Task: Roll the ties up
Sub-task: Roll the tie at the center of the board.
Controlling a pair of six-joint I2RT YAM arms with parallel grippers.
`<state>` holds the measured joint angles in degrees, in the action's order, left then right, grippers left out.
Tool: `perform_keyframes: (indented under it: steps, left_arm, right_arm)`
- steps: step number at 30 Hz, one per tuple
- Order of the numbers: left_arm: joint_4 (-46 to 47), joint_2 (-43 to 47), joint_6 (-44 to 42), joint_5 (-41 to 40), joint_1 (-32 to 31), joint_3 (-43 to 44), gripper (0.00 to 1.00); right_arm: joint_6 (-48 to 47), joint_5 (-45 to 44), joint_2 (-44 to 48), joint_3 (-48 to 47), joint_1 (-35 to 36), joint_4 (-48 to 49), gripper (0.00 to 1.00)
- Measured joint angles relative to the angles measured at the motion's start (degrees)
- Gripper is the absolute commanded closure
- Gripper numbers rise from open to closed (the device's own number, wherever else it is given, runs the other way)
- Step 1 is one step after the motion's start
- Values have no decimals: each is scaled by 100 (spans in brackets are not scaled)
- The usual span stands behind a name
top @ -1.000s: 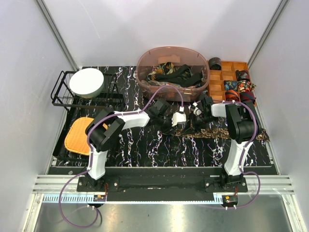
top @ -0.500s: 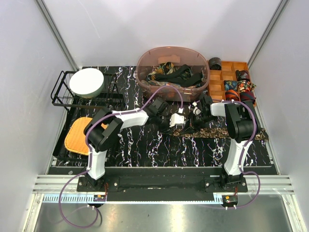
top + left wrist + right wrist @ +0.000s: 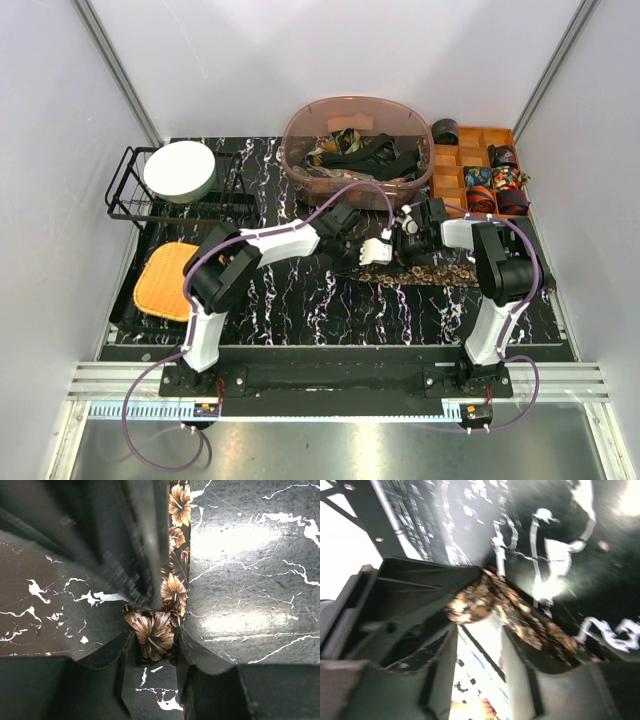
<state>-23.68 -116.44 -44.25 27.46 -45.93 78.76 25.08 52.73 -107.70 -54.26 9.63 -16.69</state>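
Far left: wire dish rack [image 3: 125, 190] holds a white bowl [image 3: 180, 172], with an orange pad [image 3: 163, 282] just near of it. All of this sits on the black marble table [image 3: 300, 300].

Left arm reaches right to the table middle. Left gripper [image 3: 154, 639] is pinching the rolled-up end of the brown floral tie [image 3: 176, 587], fingers pressed on both sides of the roll. The rest of the tie lies flat on the table and runs right from the roll, toward the right edge.

Far centre: pink tub [image 3: 300, 165] with loose ties [image 3: 360, 152] piled inside.

Right gripper [image 3: 479, 627] is just right of the left one, over the same tie. Its jaws are spread with a clear gap between them. A bunched bit of tie sits at the fingertips; the wrist view is blurred, so I cannot tell whether they touch it.

Far right: wooden tray [image 3: 455, 175] with rolled ties [image 3: 495, 180] in its right-hand compartments.
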Motion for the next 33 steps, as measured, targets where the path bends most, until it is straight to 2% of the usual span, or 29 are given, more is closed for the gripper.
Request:
perform_keyframes:
  steps: [14,16,18,19,21,24,25,29,33]
  left_arm:
    - [-240,-96,17,-98,-37,195,91]
    - [-267,-107,17,-98,-37,216,90]
    - [-275,-111,17,-98,-37,223,90]
    - [-278,-111,15,-98,-37,225,89]
    - [-280,-114,15,-96,-37,225,89]
    - [-313,-136,22,-96,-37,260,80]
    - [-332,-146,35,-96,-37,280,68]
    - [-310,-166,138,-63,-2,297,49]
    - [96,-166,496,236,205,116,40]
  right_arm:
    - [575,140,26,334,299,1244,57]
    - [586,131,26,343,352,1268,63]
    - [573,118,26,345,396,1272,73]
    - [549,90,26,345,415,1274,89]
    - [468,39,26,343,428,1255,100]
    - [376,-17,24,306,433,1139,100]
    - [341,-50,17,273,433,1071,100]
    - [197,-179,-17,149,450,813,100]
    - [101,-365,-162,39,428,494,100]
